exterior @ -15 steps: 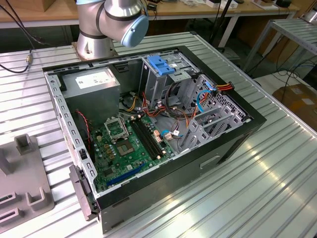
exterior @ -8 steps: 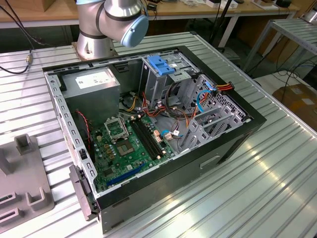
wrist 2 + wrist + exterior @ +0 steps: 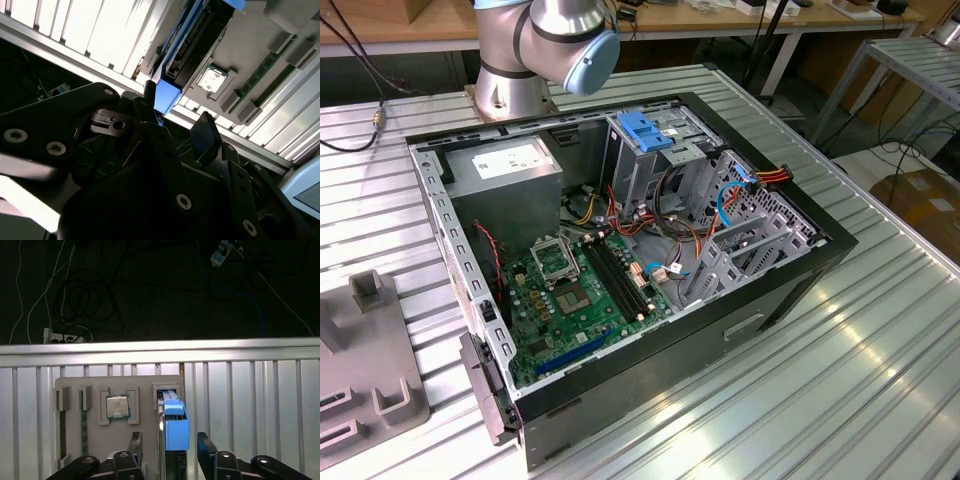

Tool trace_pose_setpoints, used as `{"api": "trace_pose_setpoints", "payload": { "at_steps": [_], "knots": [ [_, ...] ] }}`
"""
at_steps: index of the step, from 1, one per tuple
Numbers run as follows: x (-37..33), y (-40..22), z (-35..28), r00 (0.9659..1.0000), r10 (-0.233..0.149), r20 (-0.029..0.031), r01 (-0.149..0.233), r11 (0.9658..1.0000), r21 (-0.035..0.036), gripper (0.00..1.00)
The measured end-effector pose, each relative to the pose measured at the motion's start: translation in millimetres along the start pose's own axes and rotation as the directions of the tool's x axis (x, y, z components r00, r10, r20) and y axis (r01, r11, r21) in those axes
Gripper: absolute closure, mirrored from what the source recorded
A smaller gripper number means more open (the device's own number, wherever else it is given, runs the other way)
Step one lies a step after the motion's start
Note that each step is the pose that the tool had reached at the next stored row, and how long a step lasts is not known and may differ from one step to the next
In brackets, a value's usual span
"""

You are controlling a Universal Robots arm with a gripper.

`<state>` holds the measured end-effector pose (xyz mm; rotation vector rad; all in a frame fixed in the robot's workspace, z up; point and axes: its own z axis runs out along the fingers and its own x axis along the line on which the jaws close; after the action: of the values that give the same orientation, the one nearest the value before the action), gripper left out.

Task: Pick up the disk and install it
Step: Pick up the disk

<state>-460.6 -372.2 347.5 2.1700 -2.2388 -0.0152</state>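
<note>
Astride the disk (image 3: 176,426), the gripper (image 3: 170,445) spreads, untouching.

**Camera layout: one overview camera, two close wrist cameras.**
The exterior view looks down at an angle across the slatted table (image 3: 840,370) onto the open computer case (image 3: 650,260). The first wrist view looks down past the gripper (image 3: 170,442) onto the grey tray (image 3: 145,385). The second wrist view sights obliquely, closer in. Both wrist views share the tray, disk (image 3: 176,425) (image 3: 195,35) and processor chip (image 3: 118,406) (image 3: 212,80).
</note>
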Motion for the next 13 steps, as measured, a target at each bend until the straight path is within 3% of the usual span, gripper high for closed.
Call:
{"api": "trace_pose_setpoints", "payload": {
  "at_steps": [1,5,10,13],
  "knots": [
    [-0.1,-0.1,2.4,1.0000,0.000,0.0000,0.000,1.0000,0.0002,0.44],
    [-1.1,0.3,9.0,1.0000,0.000,0.0000,0.000,1.0000,0.0008,0.44],
    [-2.4,3.0,14.2,1.0000,0.000,-0.0001,0.000,0.9999,0.0131,0.44],
    [-2.6,3.9,16.1,1.0000,0.000,-0.0001,0.000,0.9999,0.0142,0.44]
  ]
}}
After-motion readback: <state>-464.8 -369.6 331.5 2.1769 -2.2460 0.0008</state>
